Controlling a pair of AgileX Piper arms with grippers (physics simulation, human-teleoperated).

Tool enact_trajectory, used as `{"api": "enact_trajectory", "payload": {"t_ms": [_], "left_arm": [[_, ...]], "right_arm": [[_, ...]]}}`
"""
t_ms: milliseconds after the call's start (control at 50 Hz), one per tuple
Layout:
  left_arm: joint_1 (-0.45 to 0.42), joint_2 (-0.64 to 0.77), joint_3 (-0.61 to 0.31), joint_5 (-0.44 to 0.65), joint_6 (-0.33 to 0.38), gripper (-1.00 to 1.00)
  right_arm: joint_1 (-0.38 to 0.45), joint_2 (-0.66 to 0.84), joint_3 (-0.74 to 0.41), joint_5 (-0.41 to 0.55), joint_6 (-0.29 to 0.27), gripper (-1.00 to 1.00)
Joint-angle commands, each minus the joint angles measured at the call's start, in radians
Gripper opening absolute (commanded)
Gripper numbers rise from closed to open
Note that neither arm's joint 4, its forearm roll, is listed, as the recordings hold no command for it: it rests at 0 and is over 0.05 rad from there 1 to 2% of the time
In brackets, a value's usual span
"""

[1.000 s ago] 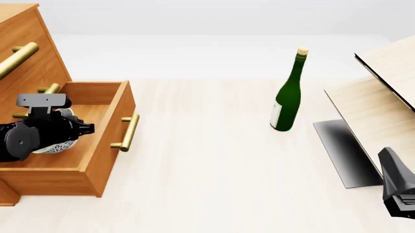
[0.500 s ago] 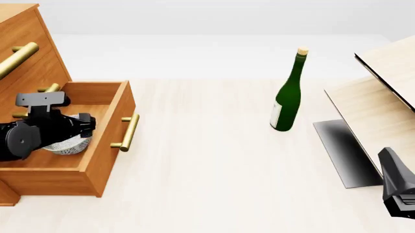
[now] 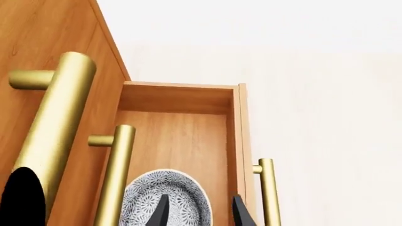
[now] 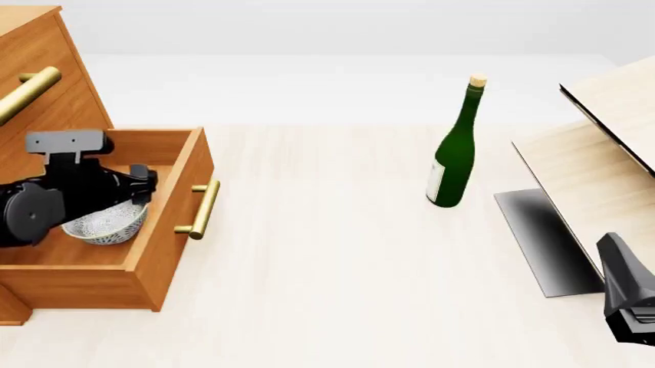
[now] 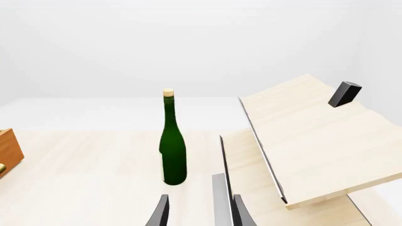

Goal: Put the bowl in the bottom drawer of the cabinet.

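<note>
A pale wooden table [image 4: 338, 253] is carrying everything, with the tall orange-brown cabinet [image 4: 36, 69] standing at its left edge, its upper fronts showing brass bar handles [image 3: 53, 122]. Along the right edge a pale wood-and-black unit [image 4: 603, 146] is leaning with its panels tilted. The bottom drawer [image 4: 164, 230] is standing pulled out from the cabinet toward the table's middle, its own long brass handle [image 4: 202, 208] facing right. The left arm is reaching over the open drawer from the left edge, and the left gripper [image 3: 197, 212] is hanging above the drawer's inside with its fingers spread apart, pinching nothing. The right gripper [image 5: 197, 212] is waiting low near the front right corner, fingers likewise parted and empty, pointing toward the unit. A green wine bottle [image 4: 453, 149] with a cork is standing upright right of the table's middle, well apart from both arms. The speckled blue-grey bowl [image 4: 106, 224] is sitting upright on the drawer floor, just below the left gripper's tips and partly under them, close to the drawer's handled front wall.
</note>
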Motion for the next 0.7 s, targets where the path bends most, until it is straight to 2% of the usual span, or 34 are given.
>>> {"api": "enact_trajectory", "payload": {"t_ms": [20,60,100,120,240,300,400,460,700], "left_arm": [[-0.019,-0.075,-0.013,0.024,0.037,1.0],[-0.018,-0.086,-0.013,0.027,0.028,1.0],[-0.028,-0.102,-0.013,0.024,0.055,1.0],[-0.036,-0.11,-0.016,0.03,0.036,1.0],[-0.048,-0.152,-0.016,0.027,0.042,1.0],[-0.09,-0.178,-0.016,0.025,0.029,1.0],[-0.101,-0.214,-0.016,0.028,0.004,1.0],[-0.109,-0.257,-0.007,0.019,-0.035,1.0],[-0.124,-0.325,-0.014,0.034,-0.051,1.0]], "right_arm": [[0.0,0.0,0.0,0.0,0.0,1.0],[0.0,0.0,0.0,0.0,0.0,1.0],[0.0,0.0,0.0,0.0,0.0,1.0],[0.0,0.0,0.0,0.0,0.0,1.0],[0.0,0.0,0.0,0.0,0.0,1.0],[0.0,0.0,0.0,0.0,0.0,1.0],[0.0,0.0,0.0,0.0,0.0,1.0],[0.0,0.0,0.0,0.0,0.0,1.0],[0.0,0.0,0.0,0.0,0.0,1.0]]}}
